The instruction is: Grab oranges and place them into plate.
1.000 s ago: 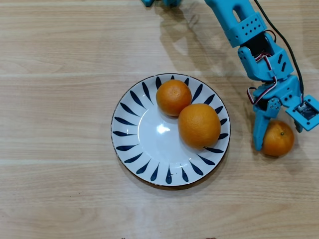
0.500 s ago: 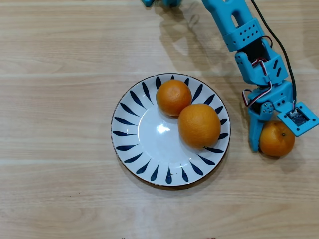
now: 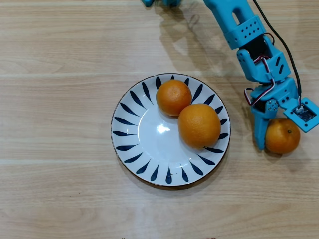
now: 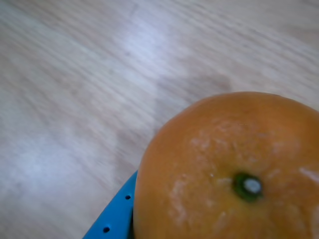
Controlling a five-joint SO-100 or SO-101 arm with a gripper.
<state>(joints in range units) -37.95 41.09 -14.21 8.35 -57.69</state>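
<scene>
The white plate with dark blue leaf strokes point(image 3: 130, 130) sits mid-table and holds two oranges, a smaller one point(image 3: 173, 97) and a larger one point(image 3: 199, 125), touching each other. A third orange point(image 3: 282, 135) lies on the table to the right of the plate. My blue gripper point(image 3: 280, 142) stands around it. One finger point(image 3: 259, 130) presses its left side and the other is hidden under the wrist camera. The wrist view is filled by this orange point(image 4: 224, 174), green stem dot up, with a blue finger point(image 4: 115, 216) against its lower left.
The light wooden table point(image 3: 60, 189) extends all around the plate. My blue arm with its cable point(image 3: 244, 30) comes in from the top right of the overhead view.
</scene>
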